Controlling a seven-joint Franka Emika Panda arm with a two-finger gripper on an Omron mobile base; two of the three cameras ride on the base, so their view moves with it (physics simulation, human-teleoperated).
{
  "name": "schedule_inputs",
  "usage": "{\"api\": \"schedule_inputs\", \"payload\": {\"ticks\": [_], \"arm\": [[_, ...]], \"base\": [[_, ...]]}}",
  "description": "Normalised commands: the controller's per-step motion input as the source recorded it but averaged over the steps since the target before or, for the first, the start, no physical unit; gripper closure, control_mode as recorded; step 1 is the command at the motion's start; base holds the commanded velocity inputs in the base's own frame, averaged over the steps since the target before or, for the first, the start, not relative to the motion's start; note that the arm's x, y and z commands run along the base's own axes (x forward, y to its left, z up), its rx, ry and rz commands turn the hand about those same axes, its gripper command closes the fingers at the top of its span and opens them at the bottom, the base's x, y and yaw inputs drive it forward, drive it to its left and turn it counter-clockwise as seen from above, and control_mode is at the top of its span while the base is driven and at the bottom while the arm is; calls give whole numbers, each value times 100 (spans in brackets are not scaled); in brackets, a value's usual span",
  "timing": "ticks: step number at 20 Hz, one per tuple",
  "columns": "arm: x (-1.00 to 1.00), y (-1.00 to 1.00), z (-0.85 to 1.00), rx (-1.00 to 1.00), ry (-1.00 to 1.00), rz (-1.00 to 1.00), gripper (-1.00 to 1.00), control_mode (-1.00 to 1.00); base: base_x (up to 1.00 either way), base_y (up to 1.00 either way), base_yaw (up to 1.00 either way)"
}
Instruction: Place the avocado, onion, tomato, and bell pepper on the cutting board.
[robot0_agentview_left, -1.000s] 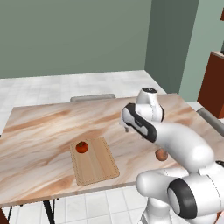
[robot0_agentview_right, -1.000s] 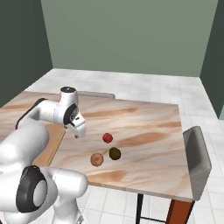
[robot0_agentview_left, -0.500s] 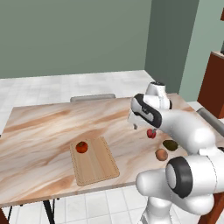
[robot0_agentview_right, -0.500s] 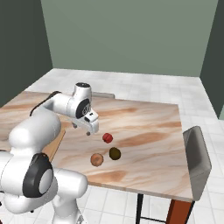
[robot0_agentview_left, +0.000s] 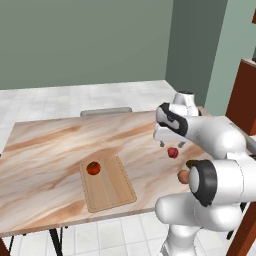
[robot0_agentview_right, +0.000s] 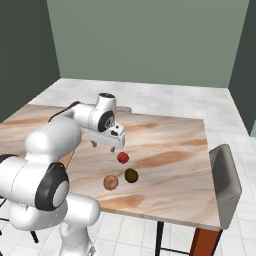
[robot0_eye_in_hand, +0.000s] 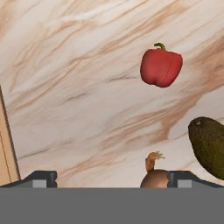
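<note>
Evidently with its fingers (robot0_eye_in_hand: 113, 178) apart and empty above the worktop (robot0_agentview_right: 170, 150), the arm should centre on the bell pepper (robot0_eye_in_hand: 161, 66), clear of the nearby avocado (robot0_agentview_right: 131, 175) and onion (robot0_agentview_right: 111, 182), before carrying it to the cutting board (robot0_agentview_left: 109, 185) beside the tomato (robot0_agentview_left: 93, 168).

In the left base view the cutting board (robot0_agentview_left: 108, 184) lies at the lower centre of the frame on the surface (robot0_agentview_left: 60, 145), with the tomato (robot0_agentview_left: 93, 168) on its upper left corner. To the right, the gripper (robot0_agentview_left: 170, 144) hangs above the surface, just above the bell pepper (robot0_agentview_left: 173, 152) in the frame. The onion (robot0_agentview_left: 183, 176) sits below the pepper, near the surface's front edge. In the right base view the avocado (robot0_agentview_right: 131, 175) lies just right of the onion and below the pepper, apart from both. A chair (robot0_agentview_right: 224, 179) stands at the right edge.
</note>
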Motion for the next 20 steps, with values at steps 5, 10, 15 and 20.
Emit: {"api": "schedule_inputs", "payload": {"ticks": [5, 10, 15, 20], "arm": [[1, -36, -27, -4, -4, 8, -100, -100], [17, -15, -30, 0, -10, 0, -100, -100], [28, -6, -30, 0, -17, 0, -100, -100], [24, -11, -16, 0, -14, 0, -100, -100]], "base": [[0, 0, 0], [0, 0, 0], [0, 0, 0], [0, 0, 0]]}}
